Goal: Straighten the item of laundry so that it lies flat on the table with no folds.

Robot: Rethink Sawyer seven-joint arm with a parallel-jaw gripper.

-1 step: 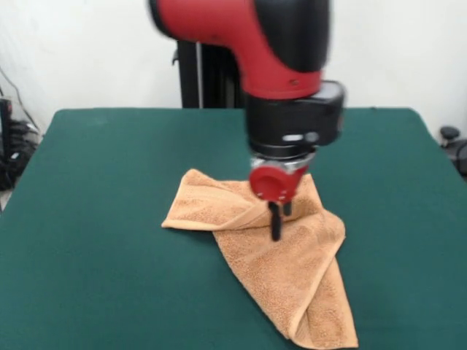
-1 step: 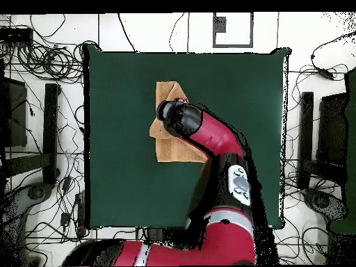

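Green table (image 1: 95, 219); gripper (image 1: 278, 222) open, apparently empty, over folded towel (image 1: 292, 277). Best pinch top layer only, peel outward.

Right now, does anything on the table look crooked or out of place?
Yes. The towel is not flat: it is folded over itself into a rough triangle, one layer lying diagonally across another on the green table. The pincer is over the fold. Nothing looks spilled or damaged.

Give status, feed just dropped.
Gripper above towel, fingers wide apart. Towel folded over, not flat. Table unobstructed.
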